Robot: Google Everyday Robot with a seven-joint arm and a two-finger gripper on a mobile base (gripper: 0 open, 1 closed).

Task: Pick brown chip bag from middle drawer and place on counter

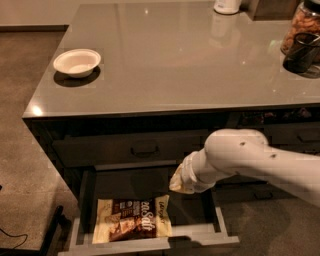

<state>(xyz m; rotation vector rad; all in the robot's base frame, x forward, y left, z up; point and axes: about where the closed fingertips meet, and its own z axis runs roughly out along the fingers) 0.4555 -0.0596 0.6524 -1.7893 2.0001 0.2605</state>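
The brown chip bag lies flat in the open middle drawer, toward its front left, with cream ends and white lettering. My white arm reaches in from the right. Its end with the gripper hangs over the drawer's right half, above and to the right of the bag and apart from it. The gripper points mostly down and to the left, at the end of the white wrist. The glossy grey counter tops the dark cabinets above the drawer.
A small white bowl sits on the counter's left side. A jar of snacks and a black cup stand at the right edge, and a white container at the back. A closed top drawer with a black handle is above the open one.
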